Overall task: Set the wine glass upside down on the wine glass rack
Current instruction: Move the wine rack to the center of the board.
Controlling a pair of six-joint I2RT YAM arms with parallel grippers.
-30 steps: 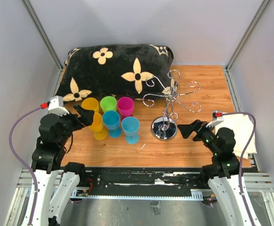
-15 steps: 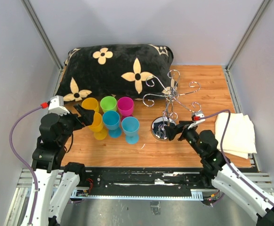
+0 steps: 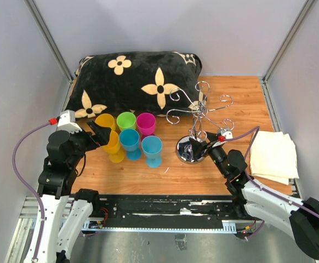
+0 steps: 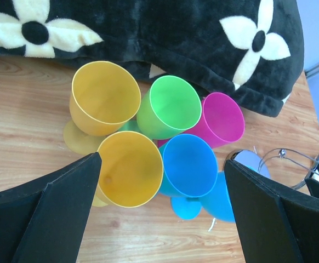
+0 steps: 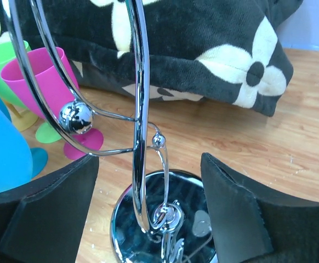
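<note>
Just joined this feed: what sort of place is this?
Probably a lab test cell, not a home: plain grey walls with metal frame posts, a wooden table, and staged props, a flowered cushion and coloured goblets.

The left hand (image 3: 96, 134) is held raised and wide open, while the right hand (image 3: 199, 148) is stretched low and forward, likewise opened.
</note>
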